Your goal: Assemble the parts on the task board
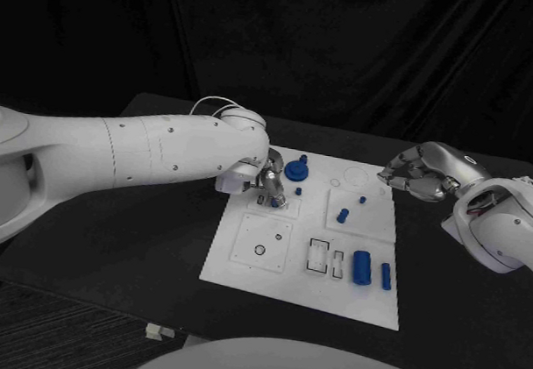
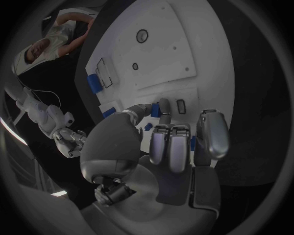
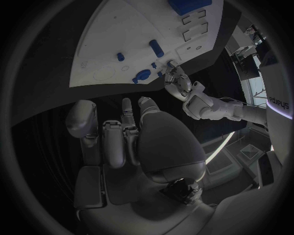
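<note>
We see a white board [image 1: 250,258] lying in the middle of a black table [image 1: 108,248]. Small blue pieces sit on the board.

The left hand [image 1: 267,181] is over the far left corner of the board. In the left wrist view, its thumb and one finger pinch a small blue piece [image 2: 156,110] just above the board. The other fingers [image 2: 211,132] are curled a little, and one more bit of blue peeks out between them.

The right hand [image 1: 422,178] hangs by the far right corner of the board, over the table edge of the board. Its fingers are curled in close together, and we see nothing in them.

A round blue knob [image 1: 297,170] stands near the far edge of the board, just beside the left hand. A short blue peg [image 1: 343,215] lies toward the middle of the board, and a tiny blue bit [image 1: 362,199] sits a little farther back from it. A fat blue roller [image 1: 362,267] lies near the right edge on the near half of the board. A thin blue bar [image 1: 386,276] lies just beside it, closer to the right edge. Empty cut-out slots [image 1: 319,256] are just left of the roller.
</note>
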You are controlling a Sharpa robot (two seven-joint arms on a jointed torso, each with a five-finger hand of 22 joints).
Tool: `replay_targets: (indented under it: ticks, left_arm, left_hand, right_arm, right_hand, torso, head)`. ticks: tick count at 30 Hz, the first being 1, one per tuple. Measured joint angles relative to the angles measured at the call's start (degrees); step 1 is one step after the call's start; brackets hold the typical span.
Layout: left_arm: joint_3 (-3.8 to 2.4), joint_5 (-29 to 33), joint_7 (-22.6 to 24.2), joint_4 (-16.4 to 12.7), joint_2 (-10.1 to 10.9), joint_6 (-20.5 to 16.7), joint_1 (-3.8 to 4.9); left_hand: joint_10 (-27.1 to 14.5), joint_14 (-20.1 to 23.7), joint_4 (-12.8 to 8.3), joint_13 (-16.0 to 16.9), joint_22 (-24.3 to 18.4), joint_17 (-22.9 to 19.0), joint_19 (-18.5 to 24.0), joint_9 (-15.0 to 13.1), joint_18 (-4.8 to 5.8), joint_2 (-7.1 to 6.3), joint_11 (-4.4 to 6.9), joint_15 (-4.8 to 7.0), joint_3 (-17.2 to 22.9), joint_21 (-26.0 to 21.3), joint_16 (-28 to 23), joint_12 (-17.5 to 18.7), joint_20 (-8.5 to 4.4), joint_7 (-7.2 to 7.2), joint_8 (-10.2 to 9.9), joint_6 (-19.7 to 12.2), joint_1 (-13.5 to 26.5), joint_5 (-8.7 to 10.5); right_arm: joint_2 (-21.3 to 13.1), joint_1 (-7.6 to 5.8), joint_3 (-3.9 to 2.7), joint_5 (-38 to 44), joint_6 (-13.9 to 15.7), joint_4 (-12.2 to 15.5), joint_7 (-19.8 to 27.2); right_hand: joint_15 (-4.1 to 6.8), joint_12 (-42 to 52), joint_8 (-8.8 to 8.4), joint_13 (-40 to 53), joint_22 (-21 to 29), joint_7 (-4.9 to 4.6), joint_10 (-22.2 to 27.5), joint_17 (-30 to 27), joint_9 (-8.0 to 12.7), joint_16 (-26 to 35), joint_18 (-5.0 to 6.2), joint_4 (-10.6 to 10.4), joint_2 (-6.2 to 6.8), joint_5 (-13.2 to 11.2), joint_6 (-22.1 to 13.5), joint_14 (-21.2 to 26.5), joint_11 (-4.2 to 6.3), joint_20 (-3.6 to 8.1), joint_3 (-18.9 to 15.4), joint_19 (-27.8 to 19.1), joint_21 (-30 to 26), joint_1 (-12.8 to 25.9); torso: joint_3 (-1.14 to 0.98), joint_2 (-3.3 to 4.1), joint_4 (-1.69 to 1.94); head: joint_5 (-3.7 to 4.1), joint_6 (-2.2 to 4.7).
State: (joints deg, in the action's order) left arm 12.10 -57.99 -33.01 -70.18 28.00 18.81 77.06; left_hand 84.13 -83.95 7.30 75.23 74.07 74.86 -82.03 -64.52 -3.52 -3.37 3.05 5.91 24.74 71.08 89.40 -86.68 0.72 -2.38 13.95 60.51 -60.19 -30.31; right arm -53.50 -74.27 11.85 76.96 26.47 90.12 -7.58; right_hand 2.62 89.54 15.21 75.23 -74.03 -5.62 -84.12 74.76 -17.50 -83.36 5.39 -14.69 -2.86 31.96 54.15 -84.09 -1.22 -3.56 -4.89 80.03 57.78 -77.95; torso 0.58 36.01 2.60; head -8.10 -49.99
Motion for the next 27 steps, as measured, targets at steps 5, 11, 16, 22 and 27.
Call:
replay_targets:
  ticks: [5, 11, 16, 22, 27]
  left_arm:
    - [0.0, -0.01, 0.36, -0.02, 0.19, -0.42, 0.0]
    - [0.04, -0.03, 0.84, -0.26, 0.47, -1.08, -0.03]
    - [0.05, -0.06, 0.91, -0.59, 0.72, -1.47, -0.04]
    - [0.05, -0.06, 0.61, -1.24, 1.14, -1.49, -0.03]
    - [0.07, 1.07, 0.11, -1.66, 1.6, -1.07, 0.65]
  left_hand:
    - [0.01, 0.0, -0.82, 0.0, 0.0, 0.0, -0.01, -0.33, 0.0, 0.0, -0.01, 0.0, 0.85, 0.0, 0.0, 0.0, 0.0, -0.21, 0.0, 0.2, 0.0, -0.61]
    - [0.19, 0.0, -1.46, 0.0, 0.0, 0.0, -0.02, -0.73, 0.0, -0.01, -0.18, 0.0, 2.42, 0.01, 0.0, 0.0, -0.02, -0.33, 0.02, 0.32, 0.01, -0.61]
    - [0.18, 0.0, -2.52, 0.0, 0.0, 0.0, -0.03, -1.0, 0.0, -0.08, -0.18, 0.01, 3.48, 0.01, 0.0, 0.0, -0.03, -0.33, 0.02, 0.32, 0.09, -0.61]
    - [0.18, 0.0, -3.03, 0.0, 0.0, 0.0, -0.23, -1.05, 0.0, -0.54, -0.17, 0.01, 4.62, 0.02, 0.0, 0.0, -0.23, -0.33, 0.01, 0.32, 1.45, -0.61]
    - [0.18, 0.0, -3.04, 0.0, 0.0, 0.0, -0.23, -1.05, 0.01, -0.53, -0.17, 0.01, 4.63, 0.02, 0.0, 0.0, -0.23, -0.33, 0.01, 0.32, 1.45, -0.61]
  right_arm:
    - [0.0, 0.0, 0.0, 0.0, -0.07, 0.0, -0.02]
    - [0.02, 0.04, 0.0, 0.0, -0.16, 0.0, -0.04]
    - [0.02, 0.07, 0.0, 0.0, -0.27, -0.01, -0.06]
    - [0.03, 0.1, 0.0, 0.0, -0.37, -0.02, -0.08]
    - [-0.03, 0.1, 0.0, 0.0, -0.44, -0.03, -0.1]
  right_hand:
    - [0.0, 0.0, 0.0, 0.0, 0.0, 0.0, 0.0, 0.0, 0.0, 0.0, 0.01, 0.0, 0.0, 0.0, 0.0, 0.0, 0.0, 0.0, 0.0, 0.0, 0.0, 0.0]
    - [0.0, 0.0, 0.0, 0.0, 0.0, 0.0, 0.0, 0.0, -0.01, 0.0, 0.01, 0.0, 0.0, 0.0, 0.0, 0.0, 0.0, 0.0, 0.0, 0.0, 0.0, 0.0]
    - [0.0, 0.0, 0.0, 0.0, 0.0, 0.0, 0.0, 0.0, -0.02, 0.0, 0.0, 0.0, 0.0, 0.0, 0.0, 0.0, 0.0, 0.0, 0.0, 0.0, 0.0, 0.0]
    - [0.0, 0.0, 0.0, 0.0, 0.0, 0.0, 0.0, 0.0, -0.02, 0.0, 0.01, 0.0, 0.0, 0.0, 0.0, 0.0, 0.0, 0.0, 0.0, 0.0, 0.0, 0.0]
    - [0.0, 0.0, 0.0, 0.0, 0.0, 0.0, 0.0, 0.0, -0.03, 0.0, 0.0, 0.0, 0.0, 0.0, 0.0, 0.0, 0.0, 0.0, 0.0, 0.0, -0.34, 0.0]
  torso:
    - [0.0, 0.0, 0.01]
    - [0.03, 0.01, 0.0]
    - [0.03, 0.01, -0.01]
    - [0.03, 0.01, -0.01]
    - [0.03, 0.0, 0.0]
  head:
    - [-0.04, 0.0]
    - [-0.12, 0.0]
    - [-0.13, 0.0]
    - [-0.04, 0.0]
    - [0.14, 0.0]
